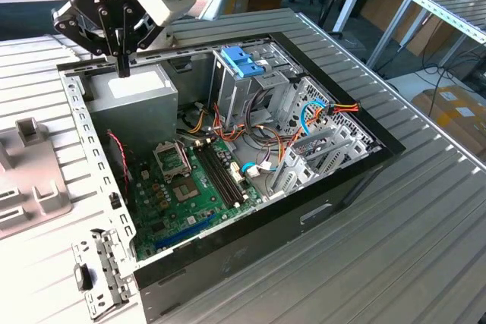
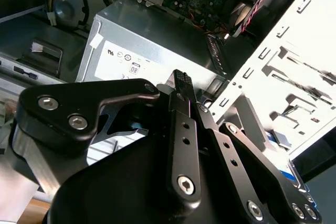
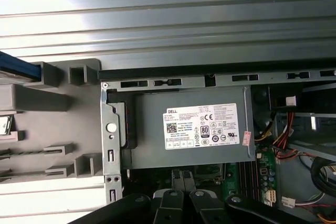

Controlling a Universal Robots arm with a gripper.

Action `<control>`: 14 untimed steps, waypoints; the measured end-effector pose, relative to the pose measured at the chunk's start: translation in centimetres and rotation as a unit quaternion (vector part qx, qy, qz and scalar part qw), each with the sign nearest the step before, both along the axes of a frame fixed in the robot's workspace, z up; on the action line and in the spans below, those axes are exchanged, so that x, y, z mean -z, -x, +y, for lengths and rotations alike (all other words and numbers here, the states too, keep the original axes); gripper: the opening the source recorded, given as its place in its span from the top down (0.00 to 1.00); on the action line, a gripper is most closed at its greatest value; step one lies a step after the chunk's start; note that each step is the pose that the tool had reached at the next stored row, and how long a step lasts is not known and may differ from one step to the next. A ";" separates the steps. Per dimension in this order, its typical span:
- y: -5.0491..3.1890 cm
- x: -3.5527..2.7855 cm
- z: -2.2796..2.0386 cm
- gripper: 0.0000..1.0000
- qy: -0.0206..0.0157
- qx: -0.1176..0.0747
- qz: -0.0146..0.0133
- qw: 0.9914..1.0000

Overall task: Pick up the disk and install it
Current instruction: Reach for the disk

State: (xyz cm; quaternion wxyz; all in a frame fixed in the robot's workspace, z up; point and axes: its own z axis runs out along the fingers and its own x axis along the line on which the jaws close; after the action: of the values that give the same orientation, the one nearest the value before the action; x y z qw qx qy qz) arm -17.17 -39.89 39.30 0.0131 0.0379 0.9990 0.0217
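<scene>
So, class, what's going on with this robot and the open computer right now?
The robot arm's gripper hangs shut and empty above the grey power supply in one corner of the open computer case. In the first wrist view, a blue-edged slab, probably the disk, sits in the grey holder beside the case. Nothing has been picked up or installed yet.

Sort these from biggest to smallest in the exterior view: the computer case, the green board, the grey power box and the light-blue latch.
computer case
green board
grey power box
light-blue latch
Board and box look close in size.
</scene>
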 end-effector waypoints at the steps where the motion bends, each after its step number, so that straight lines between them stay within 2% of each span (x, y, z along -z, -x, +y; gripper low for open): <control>1: 0.06 0.00 0.00 0.89 0.000 0.000 0.000 1.000; 14: 1.03 0.00 0.00 0.89 0.000 0.000 0.000 1.000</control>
State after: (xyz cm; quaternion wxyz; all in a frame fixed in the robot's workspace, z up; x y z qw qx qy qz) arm -18.19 -39.89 39.29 0.0131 0.0379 0.9990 0.0217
